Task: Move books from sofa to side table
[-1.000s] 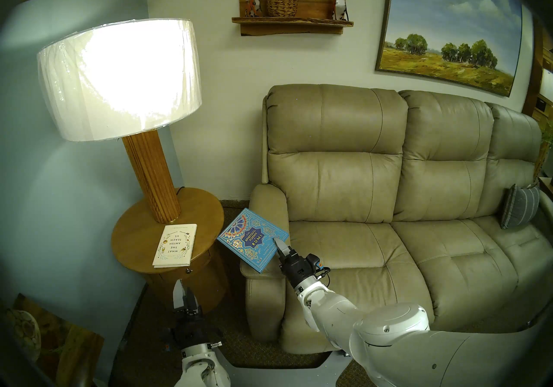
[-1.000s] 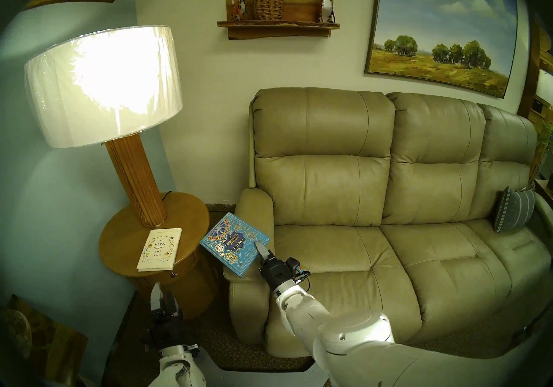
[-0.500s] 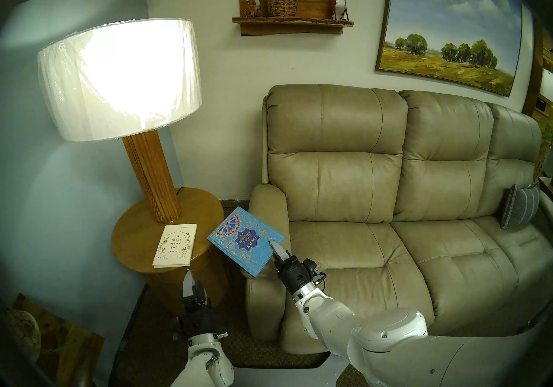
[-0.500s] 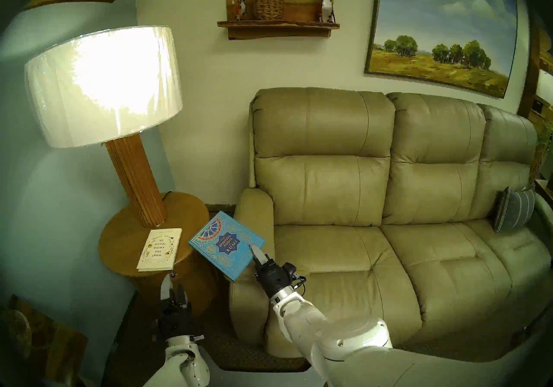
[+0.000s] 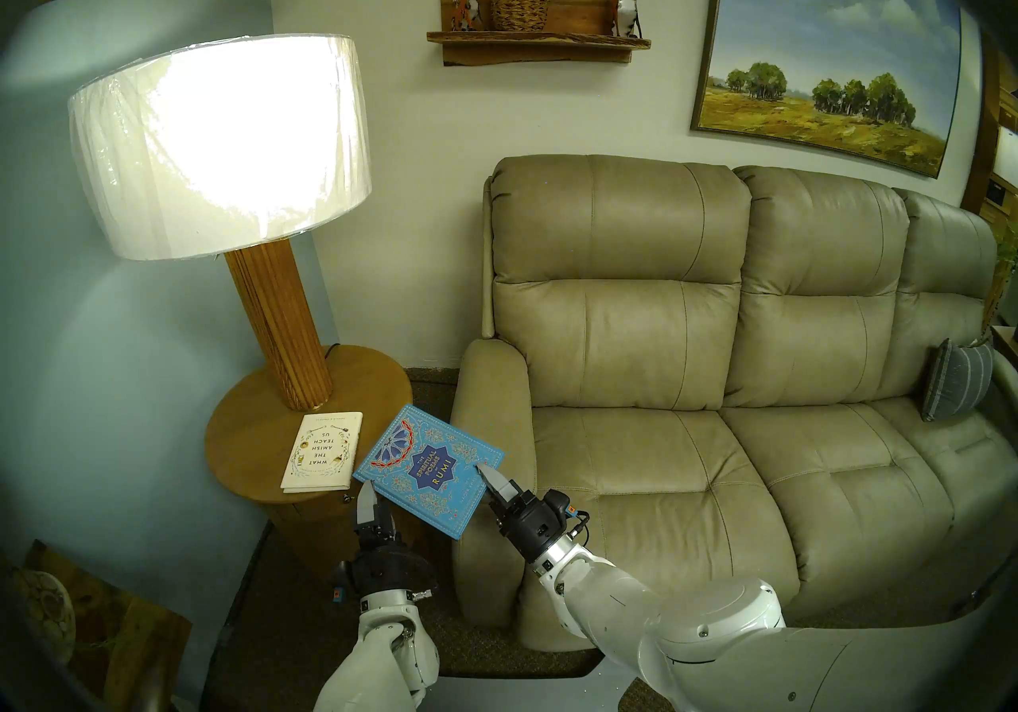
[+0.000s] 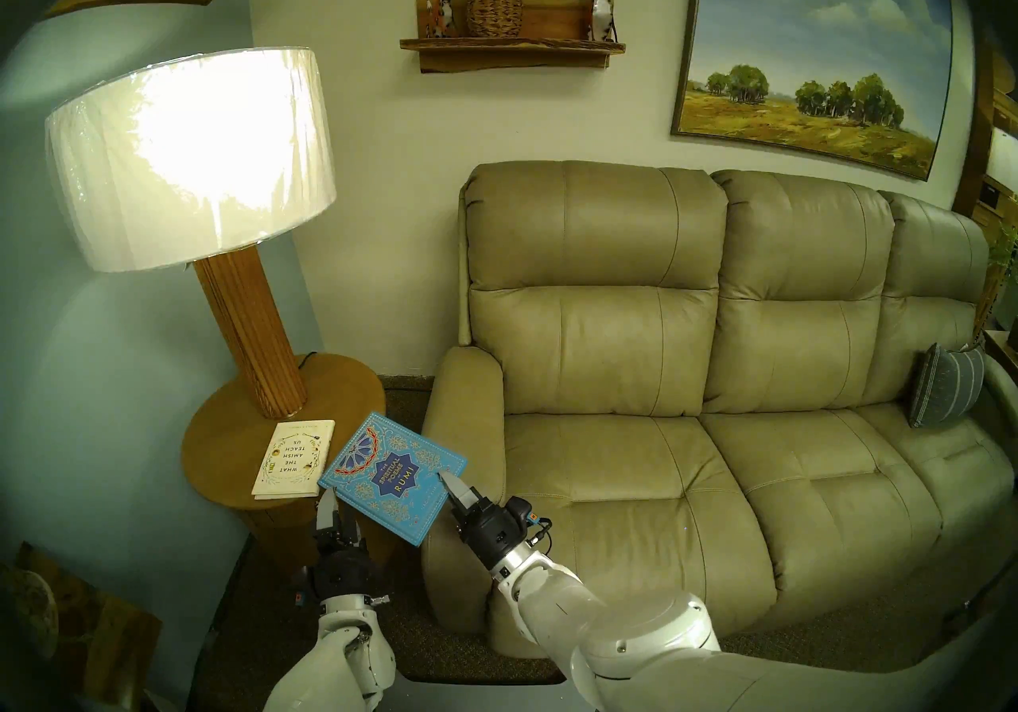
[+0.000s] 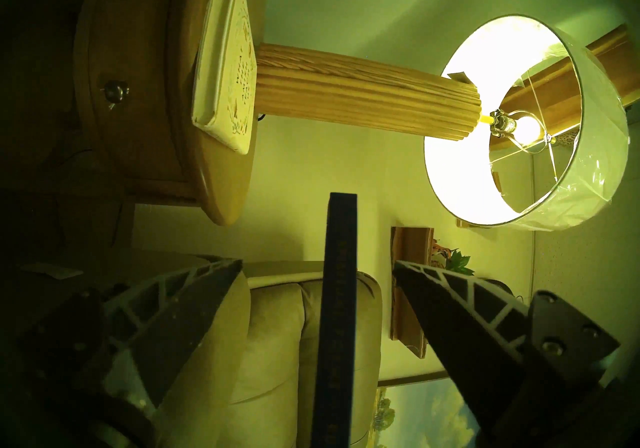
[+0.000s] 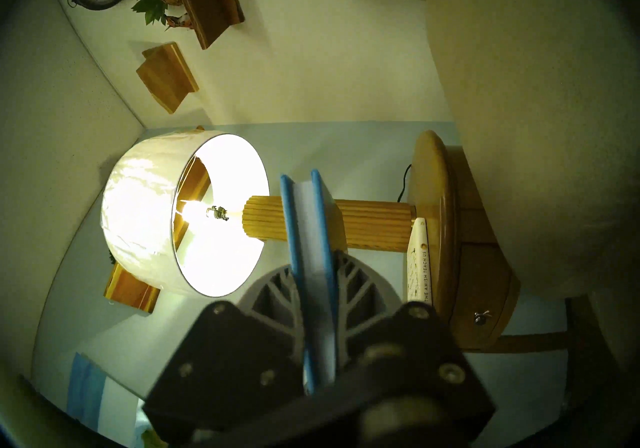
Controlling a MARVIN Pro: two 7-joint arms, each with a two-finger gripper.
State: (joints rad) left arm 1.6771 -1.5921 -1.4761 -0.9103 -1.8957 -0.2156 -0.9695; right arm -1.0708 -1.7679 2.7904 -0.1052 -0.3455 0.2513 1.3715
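Your right tool (image 5: 492, 480) clamps the blue book (image 5: 428, 468) by its right edge; your left tool (image 5: 370, 502), spread wide, straddles its near-left corner. The table (image 5: 242, 419), carrying the cream book (image 5: 322, 451), lies just left.

amish book (image 5: 322, 451) on side table (image 5: 242, 441) w/ lamp (image 5: 286, 331) behind; rumi book (image 5: 427, 468) btwn table & sofa (image 5: 633, 419) armrest.

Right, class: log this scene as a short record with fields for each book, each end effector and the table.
Blue Rumi book: airborne, gripped by one edge
Right end effector: shut on Rumi book
Left end effector: open, straddling the book's spine, not gripping
Cream Amish book: flat on side table
Side table: also bears lit lamp
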